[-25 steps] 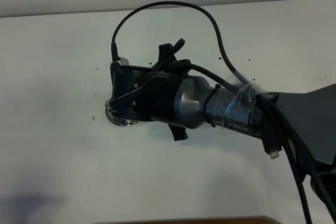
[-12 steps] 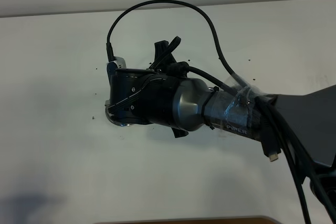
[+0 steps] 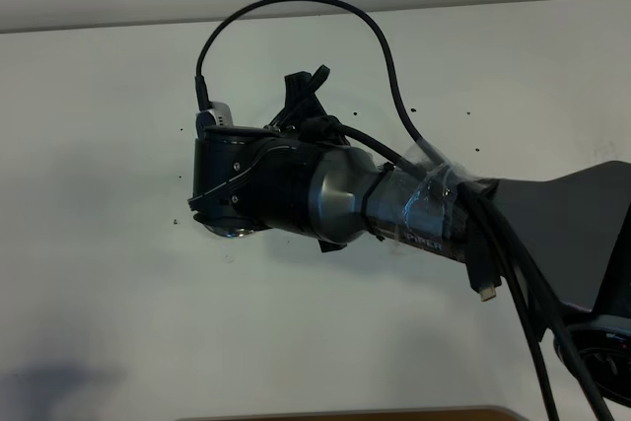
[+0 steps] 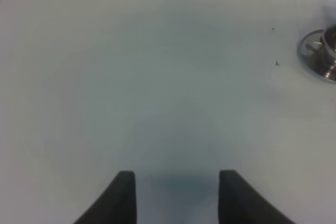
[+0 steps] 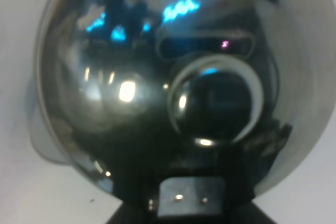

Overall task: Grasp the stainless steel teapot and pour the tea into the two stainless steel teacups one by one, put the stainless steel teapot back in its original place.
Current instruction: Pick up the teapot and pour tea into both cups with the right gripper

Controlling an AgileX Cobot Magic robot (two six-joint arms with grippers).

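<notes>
Steel teapot (image 5: 121, 93), clamped in right pincer (image 5: 181, 205)

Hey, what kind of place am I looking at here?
Probably a robotics lab test bench: a plain white tabletop, a cabled, taped robot arm, and a steel teapot and teacup set out as props.

Mirror-silver teapot (image 5: 131, 93), black-and-grey arm (image 3: 286, 189), white dark-speckled table (image 3: 99, 293).

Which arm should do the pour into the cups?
Right. The right gripper is shut on the teapot, which fills its wrist view. The left gripper hangs open over the table, with a teacup only at its view's edge.
</notes>
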